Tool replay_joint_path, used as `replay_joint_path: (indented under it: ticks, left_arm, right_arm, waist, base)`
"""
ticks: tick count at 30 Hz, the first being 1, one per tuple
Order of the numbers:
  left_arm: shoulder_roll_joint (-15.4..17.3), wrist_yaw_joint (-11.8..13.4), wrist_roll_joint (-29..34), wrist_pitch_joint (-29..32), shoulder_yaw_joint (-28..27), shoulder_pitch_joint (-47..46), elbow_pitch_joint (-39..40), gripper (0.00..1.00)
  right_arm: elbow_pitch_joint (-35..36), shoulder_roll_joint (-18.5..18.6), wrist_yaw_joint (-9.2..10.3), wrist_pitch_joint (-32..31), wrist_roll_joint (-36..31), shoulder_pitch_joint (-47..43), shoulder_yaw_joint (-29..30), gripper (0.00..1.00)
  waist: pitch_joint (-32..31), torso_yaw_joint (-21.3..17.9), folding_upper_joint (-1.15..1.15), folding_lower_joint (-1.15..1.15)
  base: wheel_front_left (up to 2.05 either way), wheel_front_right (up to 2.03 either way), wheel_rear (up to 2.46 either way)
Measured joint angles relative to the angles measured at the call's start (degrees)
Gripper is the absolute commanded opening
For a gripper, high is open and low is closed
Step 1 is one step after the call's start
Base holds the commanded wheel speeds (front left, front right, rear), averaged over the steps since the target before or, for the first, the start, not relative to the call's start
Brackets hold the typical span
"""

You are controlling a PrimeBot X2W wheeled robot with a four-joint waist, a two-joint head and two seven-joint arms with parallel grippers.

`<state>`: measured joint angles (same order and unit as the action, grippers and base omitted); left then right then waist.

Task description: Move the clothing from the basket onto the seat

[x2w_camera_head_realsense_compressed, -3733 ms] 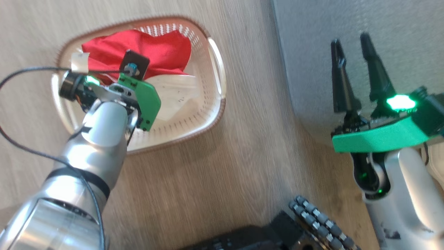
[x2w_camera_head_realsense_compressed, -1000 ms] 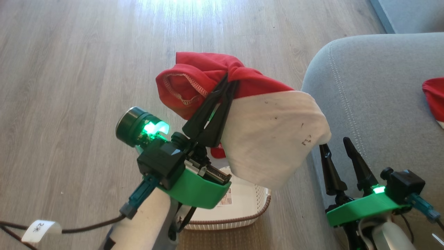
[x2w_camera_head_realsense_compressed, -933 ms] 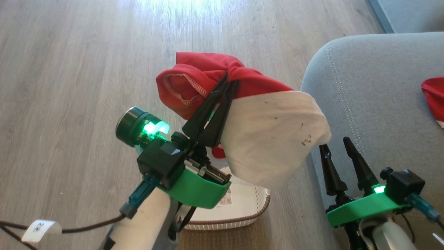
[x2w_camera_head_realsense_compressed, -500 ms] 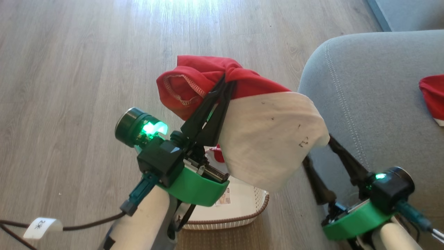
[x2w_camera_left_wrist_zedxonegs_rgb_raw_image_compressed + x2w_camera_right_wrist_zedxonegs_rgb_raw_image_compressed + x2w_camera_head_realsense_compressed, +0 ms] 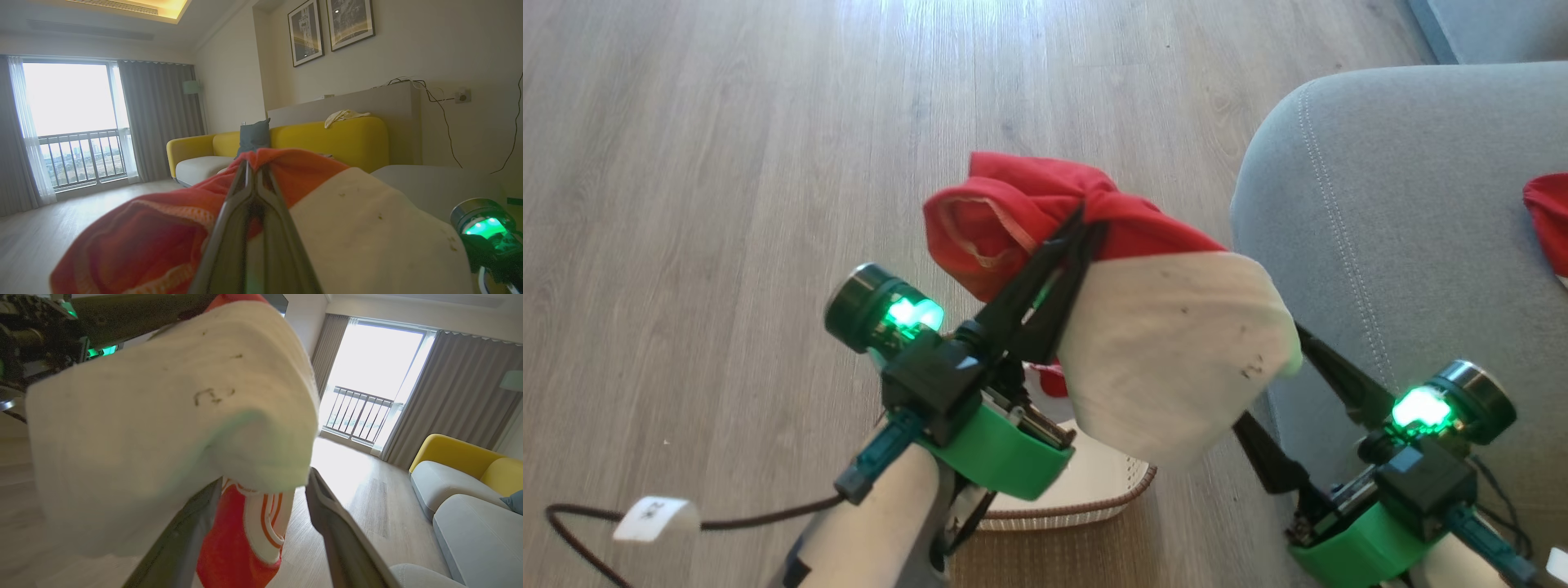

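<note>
While left gripper [image 5: 1086,222] clamps clothing [image 5: 1176,359] | right gripper [image 5: 1267,376] apart | head view: basket [image 5: 1086,508] beneath

clothing [image 5: 1176,359] is soft matt cloth, seat [image 5: 1405,204] coarse fabric, floor [image 5: 727,163] smooth wood-grain.

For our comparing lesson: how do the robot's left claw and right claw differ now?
Left claw is shut on the garment; right claw is open, gripping nothing. Left claw is higher; right claw sits lower, under the garment's white band, by the seat. Both have dark fingers.
</note>
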<state>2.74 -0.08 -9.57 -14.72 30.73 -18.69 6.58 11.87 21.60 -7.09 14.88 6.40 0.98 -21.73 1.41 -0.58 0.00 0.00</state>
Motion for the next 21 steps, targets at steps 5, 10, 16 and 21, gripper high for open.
replay_joint_path:
  ticks: [5,10,16,21]
  left_arm:
    - [0.0,-2.9,0.1,0.0,2.4,0.0,-0.8,0.00]
    - [0.1,-4.4,0.0,0.0,4.0,0.0,-1.2,0.00]
    - [0.1,-5.3,0.0,0.0,6.2,-0.1,-1.3,0.00]
    - [0.2,-6.3,0.1,0.0,8.7,-0.2,-1.5,0.00]
  right_arm:
    - [-0.4,-0.1,0.00,0.0,-1.3,1.1,1.5,1.00]
    - [-1.7,0.2,0.00,0.0,-3.8,2.6,-0.2,1.00]
    - [-3.8,0.4,0.00,0.0,-4.5,5.0,-3.2,1.00]
    - [-6.3,1.2,-0.01,0.0,-5.2,7.7,-7.9,1.00]
  waist:
    - [0.1,0.3,0.00,0.00]
    - [0.2,0.5,0.00,0.00]
    - [0.2,0.8,0.00,0.00]
    - [0.2,1.3,0.00,0.00]
  base:
    - [0.00,0.00,0.00]
    - [0.00,0.00,0.00]
    - [0.00,0.00,0.00]
    - [0.00,0.00,0.00]
